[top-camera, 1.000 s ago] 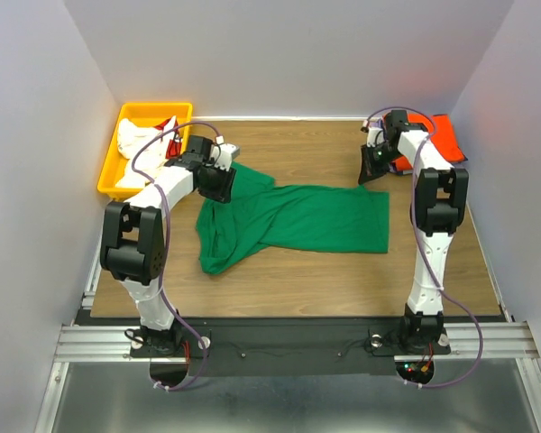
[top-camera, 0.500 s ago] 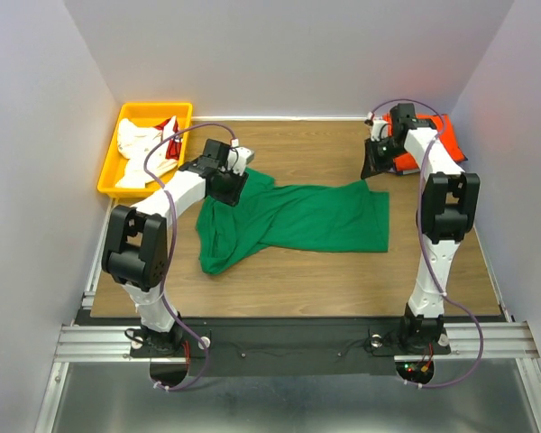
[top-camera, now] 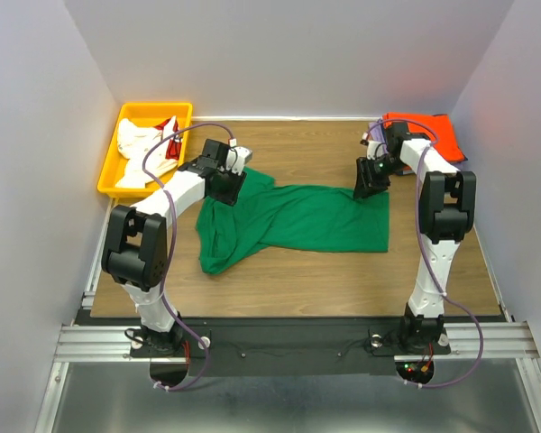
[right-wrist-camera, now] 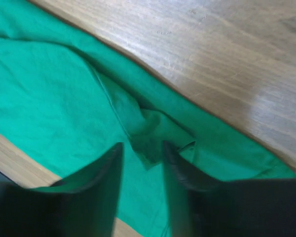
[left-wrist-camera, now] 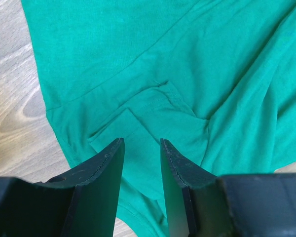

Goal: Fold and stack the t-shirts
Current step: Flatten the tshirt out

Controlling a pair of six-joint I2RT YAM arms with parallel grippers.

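On the wooden table [top-camera: 298,275], the green t-shirt [top-camera: 316,221] lies opened out but not folded. Its right half is fairly flat, and its left half is bunched and trails toward the near edge.

The left gripper [left-wrist-camera: 140,143] hovers over the shirt's far left corner. Its jaws are parted by a narrow gap above a small creased flap of cloth, with nothing between them. The right gripper [right-wrist-camera: 142,145] hovers over the shirt's far right corner. Its jaws are likewise apart, straddling a puckered ridge by the hem, and it has no hold on the fabric.

Beyond that far right corner and apart from the green shirt, an orange t-shirt [top-camera: 433,133] rests as a compact flat shape. It appears to be already folded and to mark the site of the stack.

Well to the left of the green shirt, a yellow bin [top-camera: 153,110] holds the white t-shirts with red [top-camera: 137,140] in a rumpled heap.

Progress is judged partway: several shirts appear finished. The green one awaits straightening, folding and placing on the orange one. The bin's contents have not been started.
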